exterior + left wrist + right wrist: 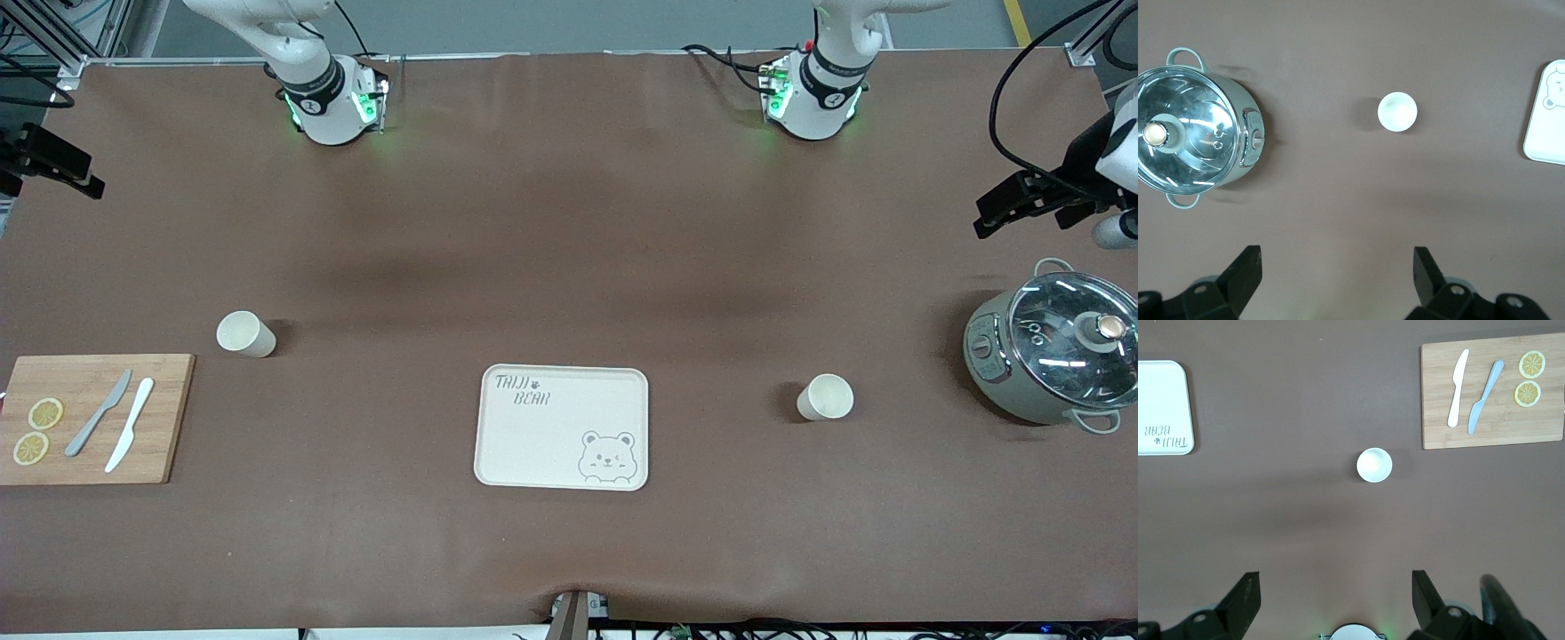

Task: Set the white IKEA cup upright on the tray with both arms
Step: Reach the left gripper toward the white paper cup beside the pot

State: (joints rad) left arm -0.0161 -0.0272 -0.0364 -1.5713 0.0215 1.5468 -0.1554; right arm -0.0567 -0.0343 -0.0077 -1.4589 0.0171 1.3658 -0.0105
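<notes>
The cream tray (551,444) with the bear drawing lies at the table's middle, with nothing on it. Its corners also show in the left wrist view (1546,133) and the right wrist view (1161,393). One white cup (825,396) stands upright toward the left arm's end and shows in the left wrist view (1397,111). A second white cup (245,334) stands upright toward the right arm's end and shows in the right wrist view (1374,465). My left gripper (1336,273) (996,213) is open and empty, high up by the pot. My right gripper (1331,593) is open and empty, high at the table's other end (76,178).
A grey cooking pot (1053,356) with a glass lid stands at the left arm's end. A wooden cutting board (160,418) at the right arm's end holds two knives (116,425) and two lemon slices (37,431).
</notes>
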